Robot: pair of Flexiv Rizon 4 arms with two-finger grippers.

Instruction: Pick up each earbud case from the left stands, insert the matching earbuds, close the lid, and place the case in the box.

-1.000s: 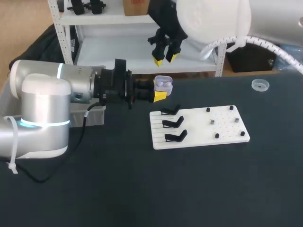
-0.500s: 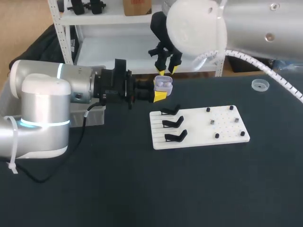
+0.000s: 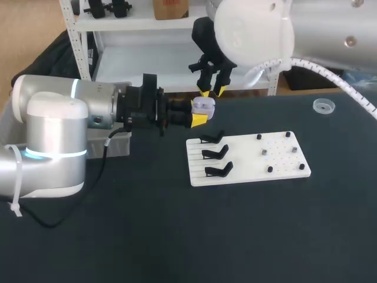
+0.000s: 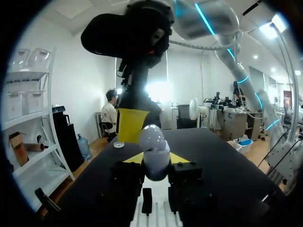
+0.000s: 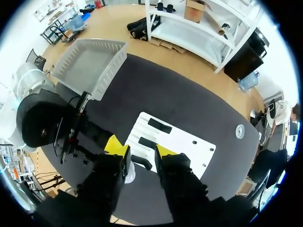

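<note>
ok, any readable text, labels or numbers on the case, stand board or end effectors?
No readable text anywhere on the table.
On the earbud case: no print visible.
On the white stand board: no markings visible.
On the left end effector and right end effector: plain yellow tips, no labels.

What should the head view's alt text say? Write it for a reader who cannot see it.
The left gripper, coming in from the left, holds a pale earbud case above the dark table, with the open right gripper close over it. Nearby lies a white board with three empty black stands.
</note>
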